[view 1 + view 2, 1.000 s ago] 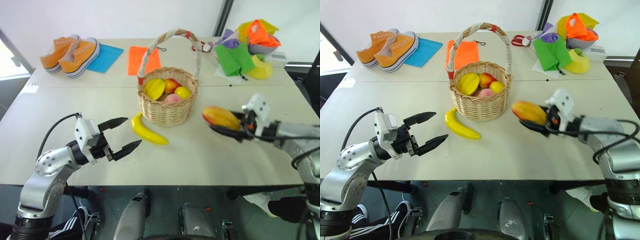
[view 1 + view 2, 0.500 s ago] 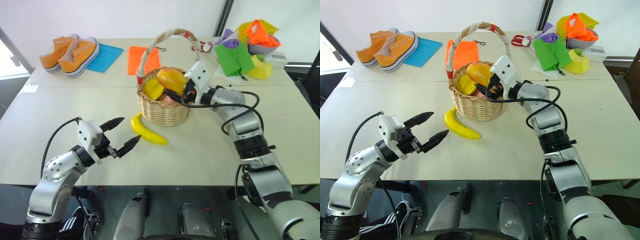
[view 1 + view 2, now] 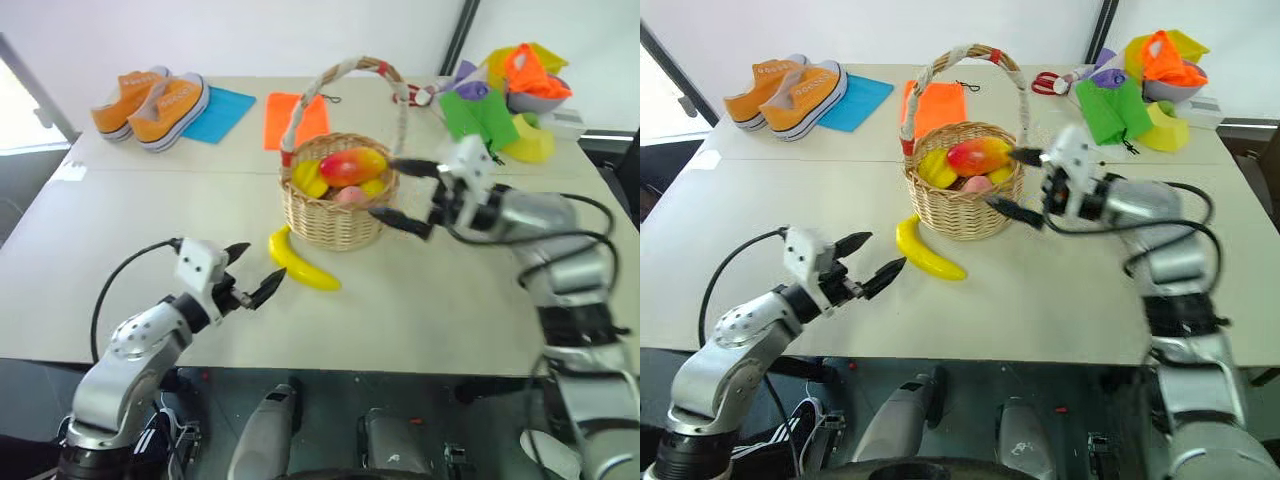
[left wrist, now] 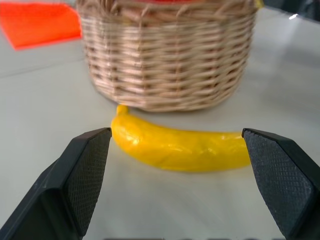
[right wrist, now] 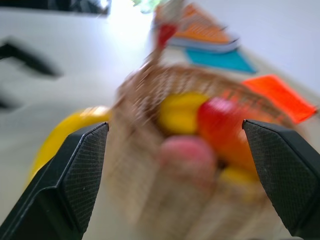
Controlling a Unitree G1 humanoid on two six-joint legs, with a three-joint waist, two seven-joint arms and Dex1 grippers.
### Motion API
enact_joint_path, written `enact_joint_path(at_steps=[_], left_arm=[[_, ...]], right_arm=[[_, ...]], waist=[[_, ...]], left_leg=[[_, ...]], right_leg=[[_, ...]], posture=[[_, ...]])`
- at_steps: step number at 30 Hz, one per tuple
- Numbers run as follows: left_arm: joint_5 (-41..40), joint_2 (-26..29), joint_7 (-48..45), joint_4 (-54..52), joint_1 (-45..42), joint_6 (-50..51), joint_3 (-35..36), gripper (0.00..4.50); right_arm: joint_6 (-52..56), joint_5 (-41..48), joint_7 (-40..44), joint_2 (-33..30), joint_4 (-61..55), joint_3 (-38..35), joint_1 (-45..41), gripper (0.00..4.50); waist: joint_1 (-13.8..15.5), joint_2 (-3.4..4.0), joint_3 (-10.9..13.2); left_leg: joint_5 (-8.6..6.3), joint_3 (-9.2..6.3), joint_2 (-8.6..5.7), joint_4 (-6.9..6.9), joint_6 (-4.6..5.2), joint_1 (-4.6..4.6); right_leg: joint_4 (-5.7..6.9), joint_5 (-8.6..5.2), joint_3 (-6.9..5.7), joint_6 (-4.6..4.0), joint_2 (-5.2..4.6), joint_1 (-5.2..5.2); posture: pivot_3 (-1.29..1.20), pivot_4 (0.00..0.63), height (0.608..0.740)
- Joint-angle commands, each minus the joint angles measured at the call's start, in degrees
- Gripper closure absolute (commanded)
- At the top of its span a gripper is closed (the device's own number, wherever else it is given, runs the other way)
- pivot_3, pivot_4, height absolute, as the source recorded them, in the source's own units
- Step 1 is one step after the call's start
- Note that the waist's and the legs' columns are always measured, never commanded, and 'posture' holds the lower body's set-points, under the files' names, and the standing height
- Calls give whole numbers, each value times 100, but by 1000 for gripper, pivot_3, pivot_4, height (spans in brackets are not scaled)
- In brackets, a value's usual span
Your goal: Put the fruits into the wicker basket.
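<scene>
One fruit left out | wicker basket [image 3: 335, 210] just beside the spread, empty right gripper [image 3: 400, 193], holding mango [image 3: 352, 166] on smaller fruits | banana [image 3: 300, 263] on table against basket's base, just ahead of the spread, empty left gripper [image 3: 250, 283] | judged nearly done: banana remains

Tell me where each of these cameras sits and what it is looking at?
Head views: look down over the table; both arms show, wicker basket between them.
Left wrist view: along the open left pincer at the banana.
Right wrist view: along the open right pincer at the basket's mango.
Shared: banana and basket appear in all.
</scene>
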Motion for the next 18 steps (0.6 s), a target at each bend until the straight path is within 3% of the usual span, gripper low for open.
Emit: enact_joint_path(at_steps=[1,5,10,18], left_arm=[[-123,-380,860,-544,-390,882,-3,0],[-515,-1238,1756,-636,-921,1942,227,0],[-360,-1855,2608,-407,-1512,3010,365,0],[-5,-2073,3075,-545,-1738,3760,241,0]], right_arm=[[268,591,421,-343,-882,-327,411,39],[200,711,794,-723,-1245,-454,894,39],[154,660,650,-620,-1290,-353,962,39],[56,562,649,-594,-1163,-264,1034,39]], waist=[[-16,0,0],[-29,-3,2],[0,-21,9],[17,-32,16]], left_leg=[[0,2,3,0,0,0],[-1,4,3,3,2,-5],[-2,3,1,19,5,-4],[-2,5,-3,18,6,-8]], right_leg=[[0,0,0,0,-3,1],[0,0,-3,1,0,19],[-2,0,-10,3,4,20],[-2,1,-9,4,3,26]], posture=[[0,150,740],[0,150,740],[0,150,740],[0,150,740]])
